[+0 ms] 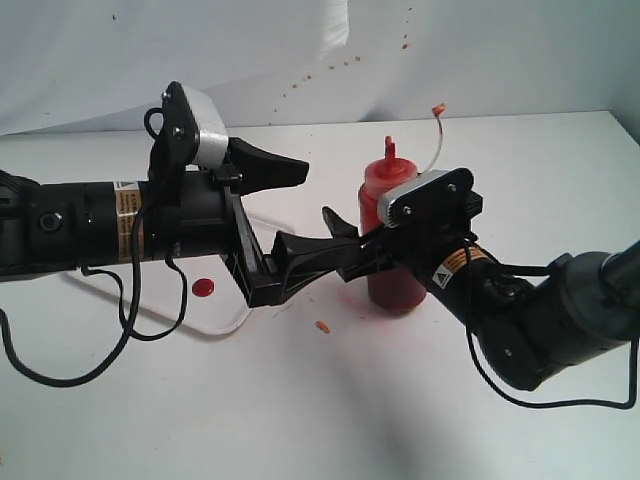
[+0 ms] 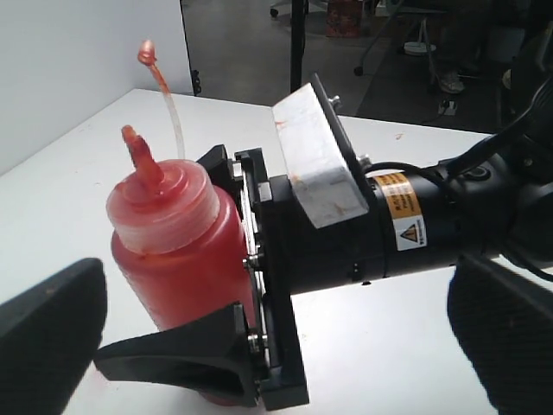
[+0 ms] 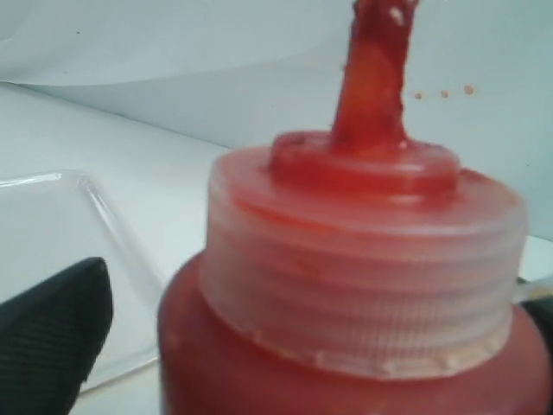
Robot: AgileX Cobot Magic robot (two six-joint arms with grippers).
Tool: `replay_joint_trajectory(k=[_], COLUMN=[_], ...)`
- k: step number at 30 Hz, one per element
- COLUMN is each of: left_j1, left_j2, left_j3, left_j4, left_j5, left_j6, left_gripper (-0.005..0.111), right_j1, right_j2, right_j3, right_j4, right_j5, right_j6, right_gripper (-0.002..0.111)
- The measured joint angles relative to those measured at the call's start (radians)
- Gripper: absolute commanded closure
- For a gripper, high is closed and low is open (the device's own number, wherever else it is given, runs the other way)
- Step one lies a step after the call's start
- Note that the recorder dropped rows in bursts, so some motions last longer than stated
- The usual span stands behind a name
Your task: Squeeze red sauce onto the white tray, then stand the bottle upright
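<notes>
The bottle [image 1: 392,235] stands upright on the table, red nozzle up, its cap [image 1: 437,108] held high on the clear tether. My right gripper [image 1: 345,245] is open around its body; in the right wrist view a gap shows between one finger [image 3: 52,333] and the bottle [image 3: 346,285]. Left of it my left gripper [image 1: 300,215] hangs wide open and holds nothing. It looks at the bottle [image 2: 177,242] and the right gripper's near finger [image 2: 173,354]. A round blob of red sauce [image 1: 203,287] lies on the white tray [image 1: 225,325], in plain view below the left arm.
The tray's clear rim [image 3: 95,199] lies close beside the bottle. A small orange crumb [image 1: 322,326] and a faint red smear [image 1: 350,297] mark the table in front. Sauce specks dot the white backdrop [image 1: 330,68]. Black cables hang under both arms.
</notes>
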Motion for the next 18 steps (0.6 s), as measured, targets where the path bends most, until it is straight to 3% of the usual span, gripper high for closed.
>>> replay_joint_trajectory(k=[18], left_j1=[0.000], left_j2=[0.000], left_j3=[0.000], left_j4=[-0.001], left_j5=[0.002], left_j6=[0.000], left_gripper=[0.002], right_j1=[0.002], right_j2=[-0.351], right_j3=[0.000], right_j4=[0.003], right_j5=[-0.002], right_j6=[0.042], right_gripper=[0.003])
